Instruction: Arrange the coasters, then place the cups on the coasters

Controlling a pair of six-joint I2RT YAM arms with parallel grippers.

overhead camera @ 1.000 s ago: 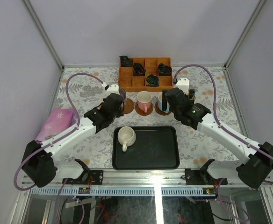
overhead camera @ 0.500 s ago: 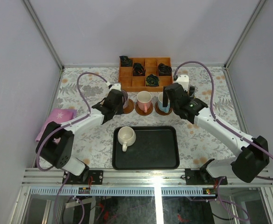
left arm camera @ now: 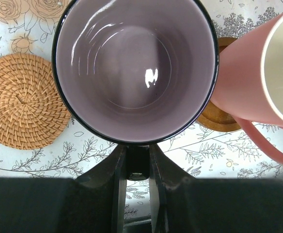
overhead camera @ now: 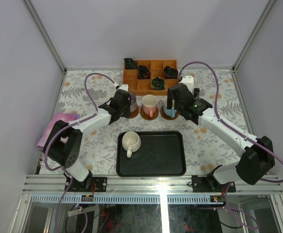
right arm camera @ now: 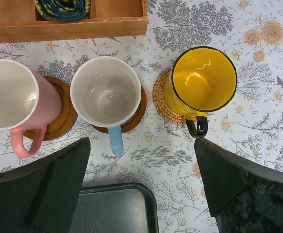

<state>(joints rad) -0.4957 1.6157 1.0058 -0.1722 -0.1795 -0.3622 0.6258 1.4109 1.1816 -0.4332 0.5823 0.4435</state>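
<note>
My left gripper (left arm camera: 138,155) is shut on the dark handle of the mauve cup (left arm camera: 134,68), which fills the left wrist view; I cannot tell whether the cup rests on anything. A bare woven coaster (left arm camera: 23,99) lies just left of it. The pink cup (right arm camera: 13,94) and the light blue cup (right arm camera: 106,92) each stand on a brown coaster (right arm camera: 134,116), and the yellow cup (right arm camera: 202,80) stands on a woven one. My right gripper (right arm camera: 141,179) hangs open above the table, just before those cups. The cream cup (overhead camera: 131,141) stands on the black tray (overhead camera: 173,162).
The orange square-celled box (overhead camera: 150,77) with small dark objects sits at the back, right behind the row of cups. A pink cloth (overhead camera: 54,127) lies at the left edge. The tray's corner (right arm camera: 112,208) is under my right gripper.
My left arm has lowered the mauve cup, beside the pink cup. My right gripper has edged back toward the cups, still open.
</note>
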